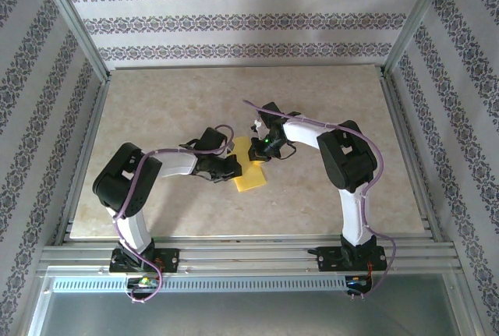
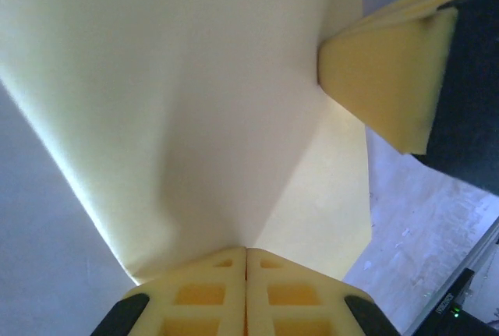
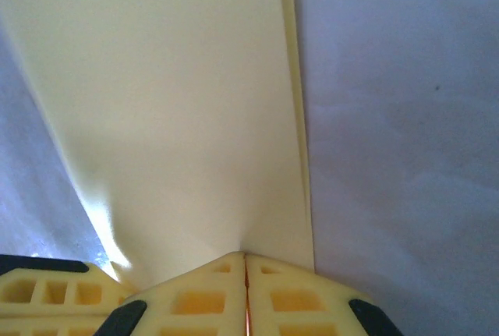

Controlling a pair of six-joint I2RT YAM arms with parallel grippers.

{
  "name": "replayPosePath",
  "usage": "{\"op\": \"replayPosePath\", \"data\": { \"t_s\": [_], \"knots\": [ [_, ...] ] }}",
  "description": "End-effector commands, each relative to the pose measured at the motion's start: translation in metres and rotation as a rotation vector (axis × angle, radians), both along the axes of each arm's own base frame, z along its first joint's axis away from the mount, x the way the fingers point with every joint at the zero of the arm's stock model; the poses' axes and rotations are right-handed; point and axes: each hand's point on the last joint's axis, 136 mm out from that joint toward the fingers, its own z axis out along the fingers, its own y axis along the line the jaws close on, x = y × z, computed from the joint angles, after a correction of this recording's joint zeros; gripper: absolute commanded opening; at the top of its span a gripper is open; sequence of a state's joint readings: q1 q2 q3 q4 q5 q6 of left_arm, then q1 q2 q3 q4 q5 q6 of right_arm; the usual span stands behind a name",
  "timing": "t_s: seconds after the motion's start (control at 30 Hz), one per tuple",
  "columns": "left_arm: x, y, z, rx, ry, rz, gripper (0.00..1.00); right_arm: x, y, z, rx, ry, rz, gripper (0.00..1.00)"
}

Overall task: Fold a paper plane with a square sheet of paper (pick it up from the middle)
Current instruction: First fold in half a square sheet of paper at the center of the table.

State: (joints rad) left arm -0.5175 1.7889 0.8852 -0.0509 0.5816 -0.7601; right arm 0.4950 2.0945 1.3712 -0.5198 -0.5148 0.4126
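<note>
The square sheet of paper (image 1: 251, 171) is yellow and lies on the middle of the table, pinched between both grippers. My left gripper (image 1: 232, 166) is shut on its left edge. In the left wrist view the fingertips (image 2: 246, 249) meet on the paper (image 2: 179, 102), which fans out with a soft crease. My right gripper (image 1: 262, 151) is shut on the far right edge. In the right wrist view the jaws (image 3: 245, 254) are closed on the paper (image 3: 171, 102), which shows a doubled edge (image 3: 295, 79) along its right side.
The beige tabletop (image 1: 156, 118) lies inside an aluminium frame (image 1: 249, 256) with patterned walls around it. The right gripper's yellow finger (image 2: 386, 86) shows close by in the left wrist view, and the left gripper's finger (image 3: 47, 293) shows in the right wrist view.
</note>
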Motion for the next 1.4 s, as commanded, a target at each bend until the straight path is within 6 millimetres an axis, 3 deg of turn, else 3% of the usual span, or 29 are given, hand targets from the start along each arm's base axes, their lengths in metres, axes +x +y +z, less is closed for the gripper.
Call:
{"op": "replayPosePath", "data": {
  "t_s": [0.0,0.17,0.27,0.37,0.6,0.8,0.97,1.07,1.23,1.37],
  "knots": [
    [-0.002,0.007,0.004,0.055,-0.032,-0.009,0.09,-0.049,-0.062,-0.076,-0.326,0.179,-0.025,0.1],
    [0.023,0.002,0.019,-0.009,-0.076,0.02,0.09,-0.041,-0.057,-0.067,-0.304,0.152,-0.013,0.1],
    [0.045,0.011,0.025,-0.002,-0.1,0.047,0.09,-0.039,-0.057,-0.066,-0.304,0.149,-0.002,0.1],
    [0.061,0.024,0.02,0.011,-0.107,0.076,0.08,-0.04,-0.058,-0.067,-0.31,0.151,0.005,0.1],
    [0.075,0.034,0.0,0.018,-0.076,0.071,0.07,-0.036,-0.056,-0.061,-0.299,0.134,0.009,0.1],
    [0.073,0.04,-0.013,0.024,-0.051,0.087,0.06,-0.026,-0.043,-0.04,-0.23,0.097,0.02,0.1],
    [0.065,0.044,-0.02,0.03,-0.035,0.096,0.05,-0.006,-0.012,0.031,-0.051,-0.018,0.012,0.12],
    [0.062,0.047,-0.021,0.03,-0.036,0.098,0.05,-0.01,0.006,0.062,0.028,-0.072,-0.002,0.12],
    [0.058,0.049,-0.026,0.021,-0.02,0.106,0.05,-0.034,0.035,0.065,0.11,-0.061,-0.1,0.1],
    [0.056,0.051,-0.029,0.021,-0.007,0.117,0.05,-0.041,0.053,0.058,0.128,-0.039,-0.173,0.02]
  ]
}}
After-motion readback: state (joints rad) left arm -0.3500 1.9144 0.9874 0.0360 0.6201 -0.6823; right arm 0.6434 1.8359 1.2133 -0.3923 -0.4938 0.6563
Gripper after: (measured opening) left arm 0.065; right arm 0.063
